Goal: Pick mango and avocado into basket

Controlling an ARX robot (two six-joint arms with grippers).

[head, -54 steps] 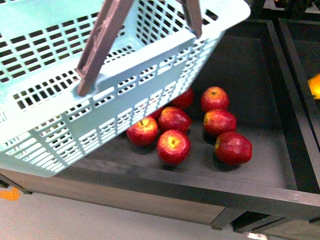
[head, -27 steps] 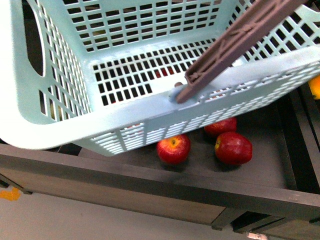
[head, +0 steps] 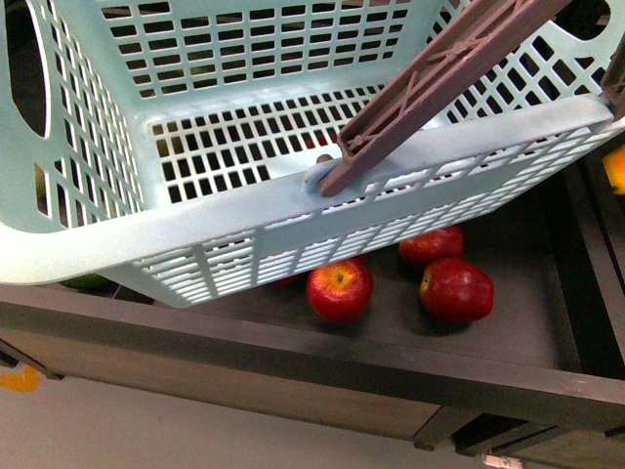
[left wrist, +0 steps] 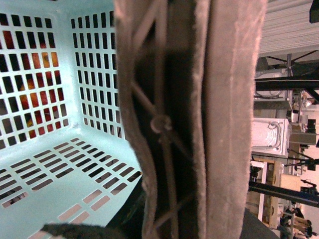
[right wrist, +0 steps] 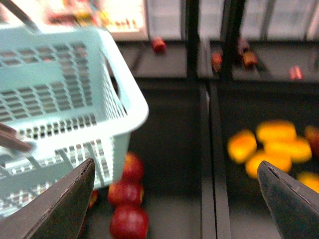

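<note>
Right wrist view: right fingers (right wrist: 291,199) spread wide, empty. Blurred mangoes (right wrist: 269,147) lie ahead, past the divider (right wrist: 209,149), on the side away from the basket (right wrist: 60,99). Their long axes seem to run along the finger gap, so a wrist turn looks needed. The basket hangs empty over apples (head: 339,289). Left fingers are hidden, apparently clamping the handle (head: 430,83). No avocado is identifiable.
</note>
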